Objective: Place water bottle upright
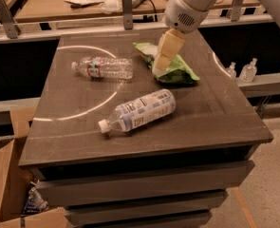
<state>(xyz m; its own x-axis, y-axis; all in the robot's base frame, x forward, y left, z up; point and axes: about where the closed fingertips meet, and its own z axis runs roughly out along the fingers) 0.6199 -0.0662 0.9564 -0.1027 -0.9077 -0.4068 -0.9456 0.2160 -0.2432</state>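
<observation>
The water bottle [104, 68] lay on its side near the table's [215, 113] far-left corner, cap toward the left edge. The gripper [161, 63] hung over a green bag [177, 70] by the far edge, well apart from that bottle. Whether the gripper was spread or closed could not be told. A fatter labelled bottle [140, 110] lay mid-table, cap toward the front-left corner.

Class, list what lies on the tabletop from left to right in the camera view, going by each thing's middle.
water bottle → large-label bottle → green snack bag; the pincer hangs over the bag's left part.
</observation>
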